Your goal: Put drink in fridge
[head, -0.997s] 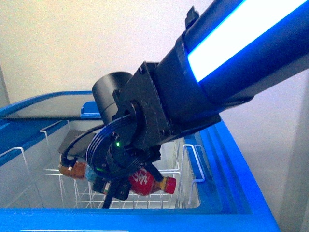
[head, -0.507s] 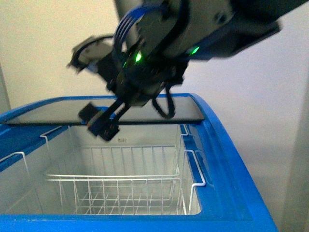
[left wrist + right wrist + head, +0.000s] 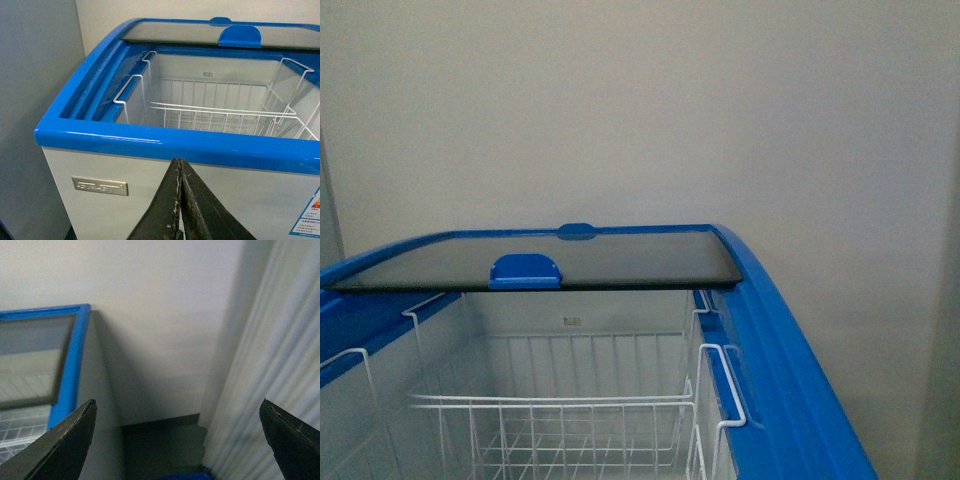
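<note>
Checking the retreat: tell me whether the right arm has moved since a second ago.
Yes. It was up by the fridge's lid then; now it has gone up and out of the front view, above the fridge.

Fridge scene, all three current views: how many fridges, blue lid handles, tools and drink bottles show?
Fridge: 1
Blue lid handles: 2
Tools: 2 (left tool shut, right tool open)
Drink bottles: 0 in view
Total: 5
</note>
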